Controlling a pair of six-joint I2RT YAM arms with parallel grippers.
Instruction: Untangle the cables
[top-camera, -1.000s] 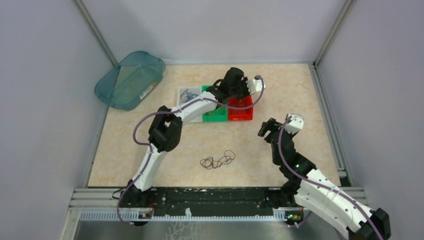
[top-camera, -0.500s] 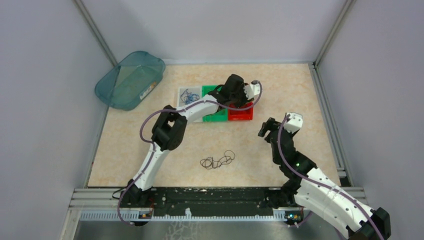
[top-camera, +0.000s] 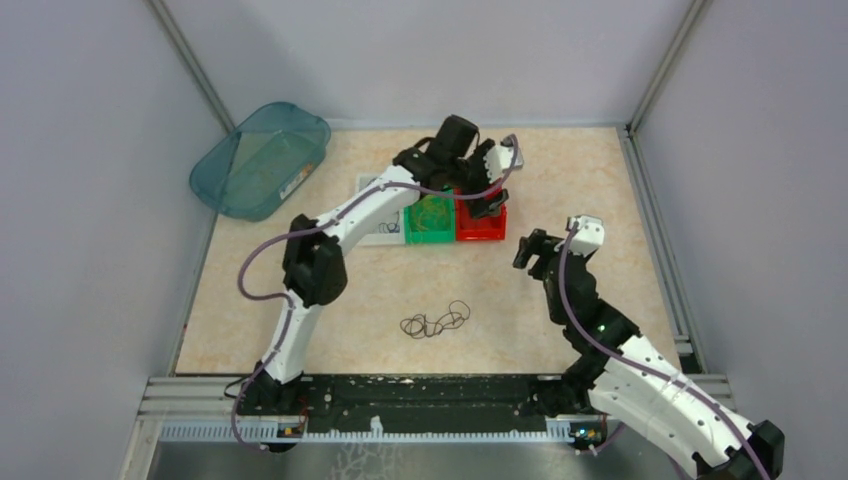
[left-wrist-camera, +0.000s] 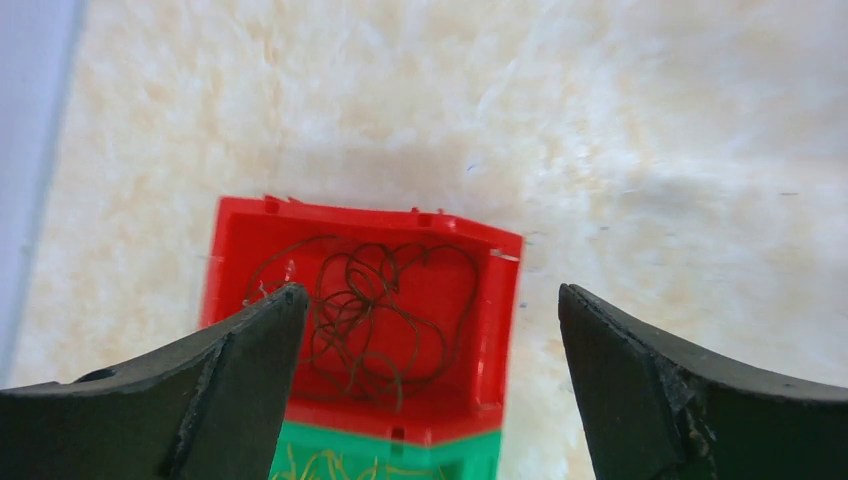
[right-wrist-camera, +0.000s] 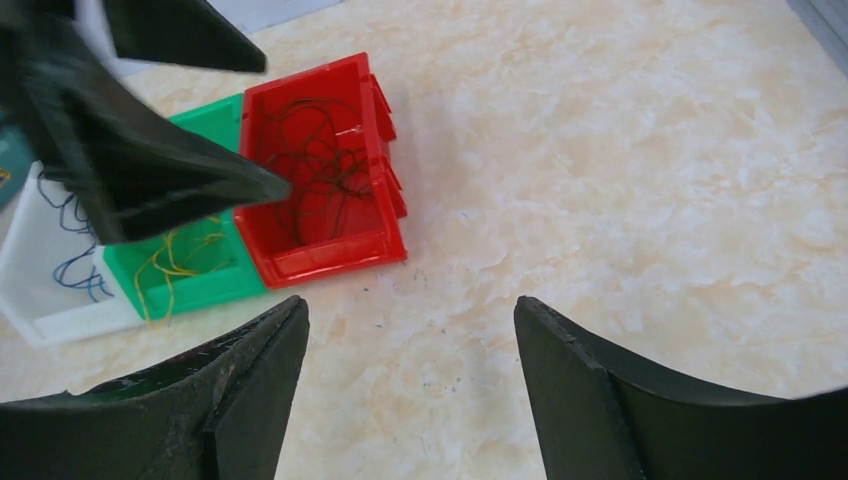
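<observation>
Two hands: we see left hand (left-wrist-camera: 430, 300) and right hand (right-wrist-camera: 410, 308) apart, empty.
Red plastic bin (left-wrist-camera: 372, 216): holds dark curly cables (left-wrist-camera: 368, 318).

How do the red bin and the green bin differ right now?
The red bin holds dark strands; the green bin holds yellow strands. The red bin ends the row; the green bin sits between it and the white bin. Both are small open-topped bins, side by side.

A robotics lab cell: plain grey walls (top-camera: 90, 250) and aluminium posts (top-camera: 190, 55) box in a marble-patterned bench (top-camera: 600, 170). Along the frame's bottom, a metal rail (top-camera: 420, 395) carries the left arm (top-camera: 315, 268) and right arm (top-camera: 650, 380).
</observation>
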